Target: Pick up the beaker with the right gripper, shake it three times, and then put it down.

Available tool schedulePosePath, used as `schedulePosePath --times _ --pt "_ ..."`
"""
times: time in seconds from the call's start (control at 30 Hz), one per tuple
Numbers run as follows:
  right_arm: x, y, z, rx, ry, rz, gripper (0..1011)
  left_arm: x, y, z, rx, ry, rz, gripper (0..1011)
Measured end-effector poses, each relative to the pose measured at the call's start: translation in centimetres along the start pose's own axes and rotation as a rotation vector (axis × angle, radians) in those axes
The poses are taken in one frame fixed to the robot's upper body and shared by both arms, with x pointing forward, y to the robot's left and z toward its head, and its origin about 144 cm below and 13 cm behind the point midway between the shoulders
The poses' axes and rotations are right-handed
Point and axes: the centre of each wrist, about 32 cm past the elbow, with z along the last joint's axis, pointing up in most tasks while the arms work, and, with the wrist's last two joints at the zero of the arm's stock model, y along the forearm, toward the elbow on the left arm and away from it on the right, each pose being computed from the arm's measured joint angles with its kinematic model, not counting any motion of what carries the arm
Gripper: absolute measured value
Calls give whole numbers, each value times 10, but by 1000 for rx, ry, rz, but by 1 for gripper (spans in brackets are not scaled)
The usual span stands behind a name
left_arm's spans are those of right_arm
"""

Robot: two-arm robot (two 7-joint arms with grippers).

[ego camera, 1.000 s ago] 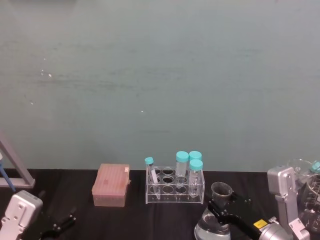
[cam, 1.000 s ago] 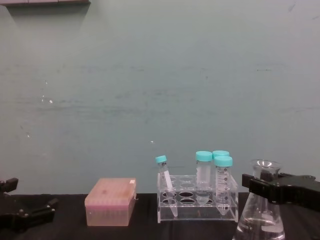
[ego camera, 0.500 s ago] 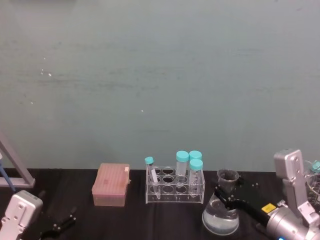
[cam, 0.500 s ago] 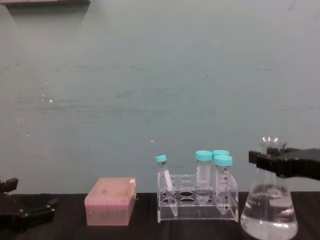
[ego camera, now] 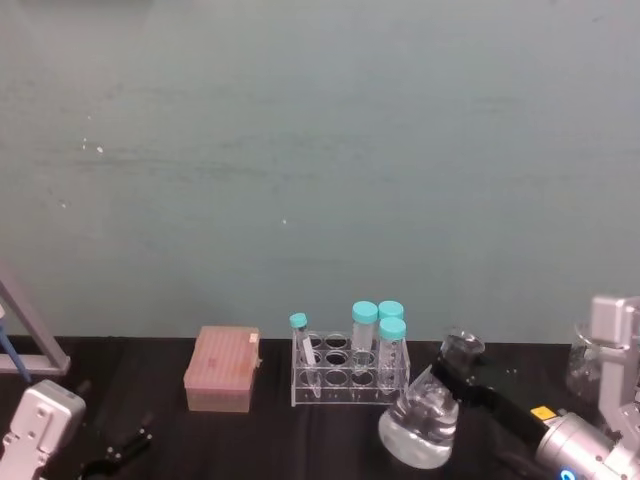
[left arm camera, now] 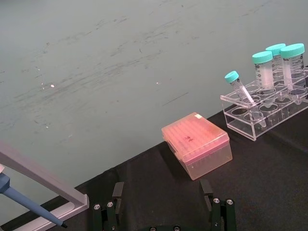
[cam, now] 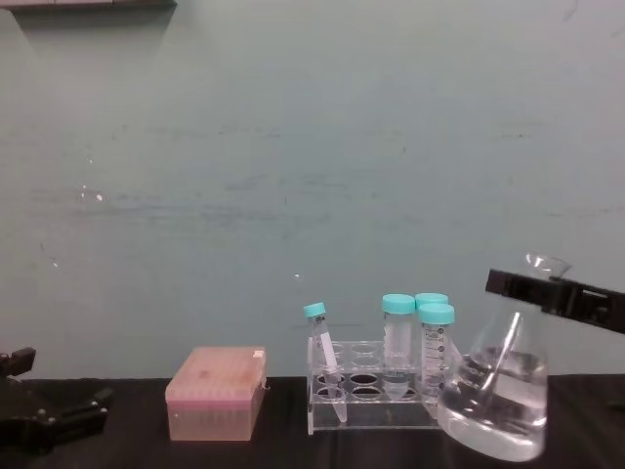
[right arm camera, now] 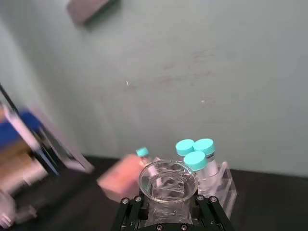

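Observation:
The beaker (ego camera: 420,418), a clear conical flask with liquid in it, hangs tilted just above the black table, its wide base swung toward the tube rack. My right gripper (ego camera: 457,372) is shut on its narrow neck, coming in from the right. From the side, the beaker (cam: 494,405) leans with its liquid sloshed to one side, and the right gripper (cam: 549,295) clamps just under the flared rim. In the right wrist view the beaker's rim (right arm camera: 167,179) sits between the closed fingers (right arm camera: 129,211). My left gripper (left arm camera: 163,195) rests open and idle at the table's near left corner.
A clear rack (ego camera: 350,372) with several teal-capped tubes stands just left of the flask's base. A pink box (ego camera: 222,368) lies further left. A pipette stand (ego camera: 28,345) is at the far left, and another glass vessel (ego camera: 592,358) at the far right.
The right gripper has risen and tipped the beaker: it was upright before, and now its base has swung left toward the rack with the liquid sloshing. The left arm has not moved.

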Motion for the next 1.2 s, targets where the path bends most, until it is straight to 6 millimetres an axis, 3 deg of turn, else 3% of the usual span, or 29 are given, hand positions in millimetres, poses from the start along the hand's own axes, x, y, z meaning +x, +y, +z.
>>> schedulePosePath --times 0.27,0.43,0.63,0.8,0.9,1.1,1.2 --pt "1 -5 -18 96 498 1 450 0 0 0 0 0 0 1000" --pt "0 -7 -23 117 650 -4 450 0 0 0 0 0 0 1000" --pt "-1 -7 -24 111 677 -15 451 0 0 0 0 0 0 1000" --pt "2 -7 -15 64 499 -8 451 0 0 0 0 0 0 1000" --pt "6 -6 -2 23 231 13 450 0 0 0 0 0 0 1000" --pt "10 -8 21 -47 -528 7 450 0 0 0 0 0 0 1000" --pt "12 -10 25 -66 -719 -12 450 0 0 0 0 0 0 1000"
